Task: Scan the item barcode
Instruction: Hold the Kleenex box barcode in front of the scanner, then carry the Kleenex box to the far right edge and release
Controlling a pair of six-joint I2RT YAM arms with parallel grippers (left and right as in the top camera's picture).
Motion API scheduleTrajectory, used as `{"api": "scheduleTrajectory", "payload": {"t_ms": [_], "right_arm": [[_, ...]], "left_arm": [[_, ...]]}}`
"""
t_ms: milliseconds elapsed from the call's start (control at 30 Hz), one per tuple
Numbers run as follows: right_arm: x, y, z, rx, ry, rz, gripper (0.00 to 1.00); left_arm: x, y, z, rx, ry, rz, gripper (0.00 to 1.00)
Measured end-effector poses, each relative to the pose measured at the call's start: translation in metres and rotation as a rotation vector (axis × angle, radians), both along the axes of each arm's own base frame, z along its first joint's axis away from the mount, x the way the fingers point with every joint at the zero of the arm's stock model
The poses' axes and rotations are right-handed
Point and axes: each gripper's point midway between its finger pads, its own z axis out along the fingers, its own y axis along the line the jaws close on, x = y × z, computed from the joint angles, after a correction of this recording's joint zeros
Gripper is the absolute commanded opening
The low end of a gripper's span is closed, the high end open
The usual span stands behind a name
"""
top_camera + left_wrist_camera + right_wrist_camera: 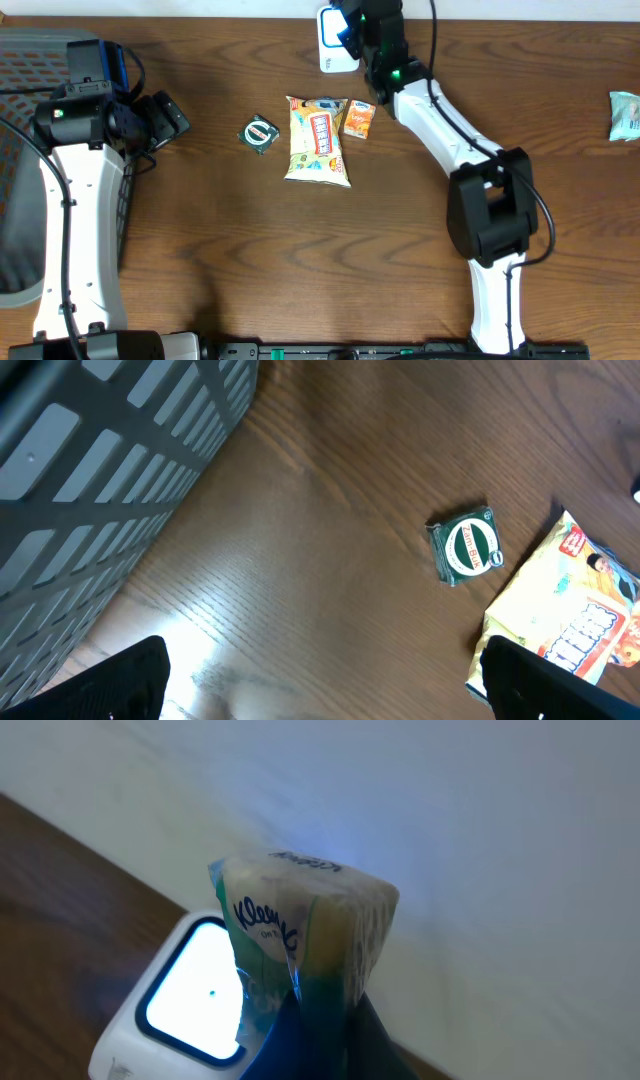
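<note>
step: presenting barcode | right gripper (pixel 350 28) clamped on tissue pack (pixel 300 920), held just above scanner (pixel 190 995) lit window | left gripper (pixel 168 115) spread wide, empty, well apart from scanner | next: probably turn pack until barcode, not visible here, faces window

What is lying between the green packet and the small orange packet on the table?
The yellow snack bag lies between the green packet and the orange packet. The overhead view shows this clearly.
</note>
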Motion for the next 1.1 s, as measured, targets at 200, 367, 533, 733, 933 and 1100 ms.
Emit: {"api": "scheduleTrajectory", "payload": {"t_ms": [200,367,533,733,933,1100], "right_arm": [[0.006,0.012,-0.045,-0.160,0.005,0.091,0.01],[0.009,0.004,-0.071,-0.301,0.018,0.083,0.01],[0.009,-0.002,-0.072,-0.410,0.009,0.089,0.01],[0.009,-0.005,-0.073,-0.465,0.006,0.091,0.01],[0.011,-0.019,-0.066,-0.519,0.000,-0.019,0.01],[0.016,-0.053,-0.052,-0.586,0.004,-0.179,0.01]], "left_arm": [[0.000,0.000,0.000,0.000,0.000,0.000,0.98],[0.000,0.000,0.000,0.000,0.000,0.000,0.98],[0.000,0.000,0.000,0.000,0.000,0.000,0.98],[0.000,0.000,0.000,0.000,0.000,0.000,0.98],[0.000,0.000,0.000,0.000,0.000,0.000,0.97],[0.000,0.000,0.000,0.000,0.000,0.000,0.98]]}}
